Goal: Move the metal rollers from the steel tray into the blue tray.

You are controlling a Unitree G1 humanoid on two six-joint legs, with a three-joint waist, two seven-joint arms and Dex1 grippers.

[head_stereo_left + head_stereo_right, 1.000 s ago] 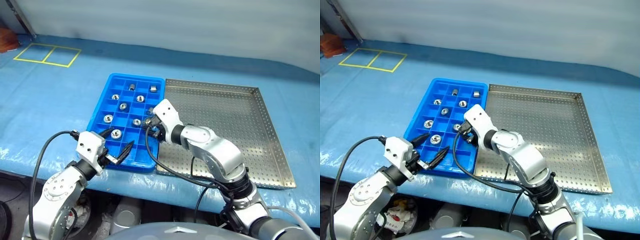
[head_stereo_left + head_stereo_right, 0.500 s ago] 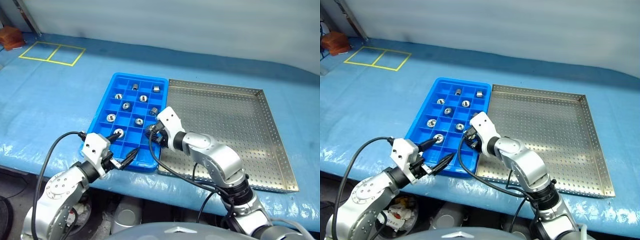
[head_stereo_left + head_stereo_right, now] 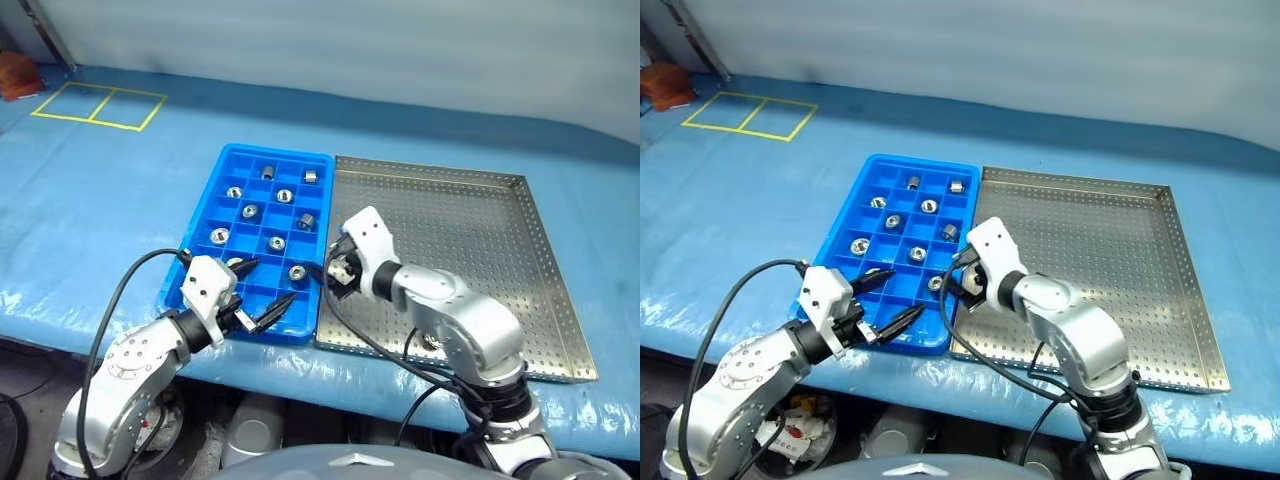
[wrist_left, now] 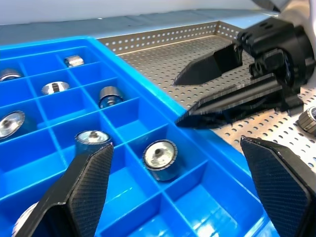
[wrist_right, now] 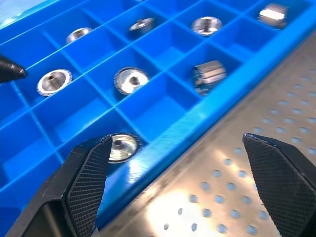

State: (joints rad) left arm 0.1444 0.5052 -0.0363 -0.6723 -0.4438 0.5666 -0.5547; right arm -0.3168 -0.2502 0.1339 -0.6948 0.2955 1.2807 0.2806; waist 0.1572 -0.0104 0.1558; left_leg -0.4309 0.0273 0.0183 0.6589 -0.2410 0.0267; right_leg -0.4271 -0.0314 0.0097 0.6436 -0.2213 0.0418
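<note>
Your left wrist view catches a lone roller [image 4: 310,120] on the steel tray [image 3: 470,240]. The rest stand mostly hole-up in the blue tray [image 3: 225,180]; a few seem tipped sideways. Left gripper [image 3: 268,292] and right gripper [image 4: 197,97] both gape empty

I see a table covered in blue sheeting [image 3: 120,190], with the blue tray [image 3: 222,170] and the steel tray [image 3: 470,215] lying side by side on it, edges touching, and a yellow tape rectangle [image 3: 97,105] marked at its far left.
</note>
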